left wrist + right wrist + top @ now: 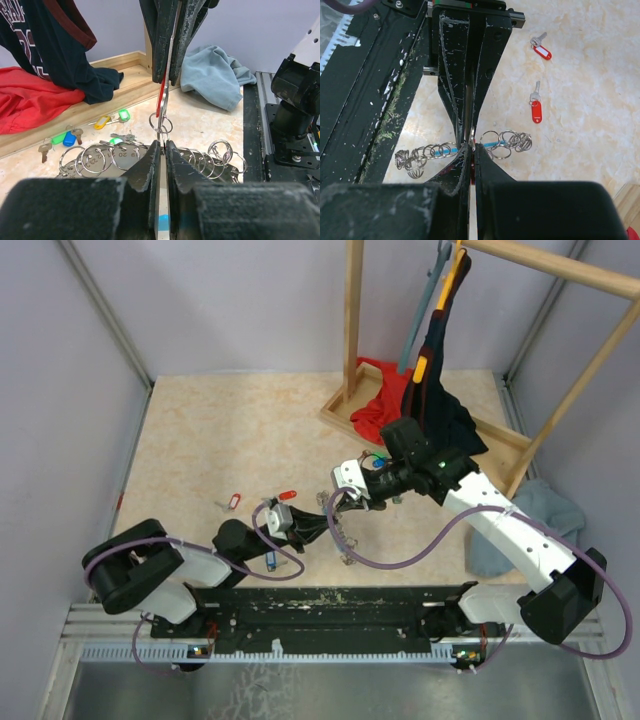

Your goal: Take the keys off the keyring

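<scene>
The two end effectors meet tip to tip over the near middle of the desk (220,430), just beyond the black rail (330,602) at its near edge. The right end effector (471,150) is pressed together on the red tag of a key (161,100) that hangs from a small ring. The left end effector (161,146) is pinched nearly closed on the keyring (515,140) at its light-blue sleeve, and the ring chain sags to either side of the tips. Two loose red-tagged keys (536,111) lie on the desk on the left arm's side, apart from the chain. More keys with green, yellow and blue tags (102,121) lie beside the wooden rack base (127,59). Bare desk stretches to the far and left walls. A blue cloth (545,510) lies at the right edge.
</scene>
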